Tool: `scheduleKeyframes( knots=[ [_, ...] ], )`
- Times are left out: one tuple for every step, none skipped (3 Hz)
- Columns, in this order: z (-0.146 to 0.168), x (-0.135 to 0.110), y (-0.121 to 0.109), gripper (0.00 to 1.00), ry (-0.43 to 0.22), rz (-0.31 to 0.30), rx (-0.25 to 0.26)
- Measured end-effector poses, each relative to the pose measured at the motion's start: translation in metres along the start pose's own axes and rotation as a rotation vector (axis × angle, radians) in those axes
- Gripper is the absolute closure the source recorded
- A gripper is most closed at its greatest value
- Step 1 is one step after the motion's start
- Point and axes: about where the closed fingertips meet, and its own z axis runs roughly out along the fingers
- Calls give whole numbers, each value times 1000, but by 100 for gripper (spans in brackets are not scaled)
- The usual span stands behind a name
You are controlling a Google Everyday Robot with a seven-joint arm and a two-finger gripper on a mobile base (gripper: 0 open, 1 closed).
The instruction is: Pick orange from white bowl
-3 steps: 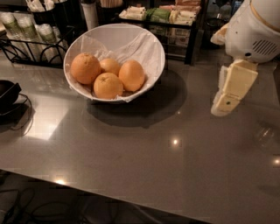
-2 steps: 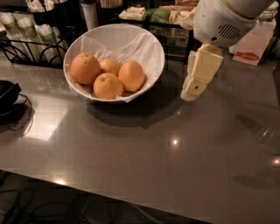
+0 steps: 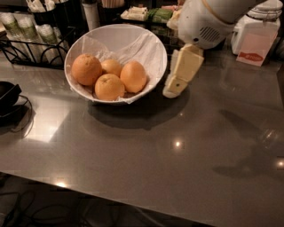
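Note:
The white bowl point(image 3: 151, 46), lined with crinkled white paper, stands on the grey counter at the upper left of the camera view. Several oranges lie in it. The orange point(image 3: 86, 68), the largest and roundest, lies at the bowl's left side. A dimpled one point(image 3: 109, 87) is in front, a paler oval one point(image 3: 133, 76) is at the right, and a small one point(image 3: 112, 66) is behind. My cream-coloured gripper point(image 3: 172, 91) hangs from the white arm point(image 3: 204, 22), just outside the bowl's right rim and well above the counter. It holds nothing that I can see.
A black wire rack with cups point(image 3: 26, 37) stands behind the bowl at the left. A black object with a cable point(image 3: 6, 95) is at the left edge. A white appliance with a red label point(image 3: 255, 40) stands at the back right. Food packets point(image 3: 146, 13) are behind.
The arm and gripper have swung left from the right side of the counter to just beside the bowl's right rim. The bowl and oranges have not moved.

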Motion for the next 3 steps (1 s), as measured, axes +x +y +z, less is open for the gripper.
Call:
scheduleKeyframes(
  knots=[
    [35, -41, -30, 0, -164, 42, 22],
    [35, -41, -30, 0, -164, 42, 22],
    [49, -52, -30, 0, -215, 50, 17]
  ],
)
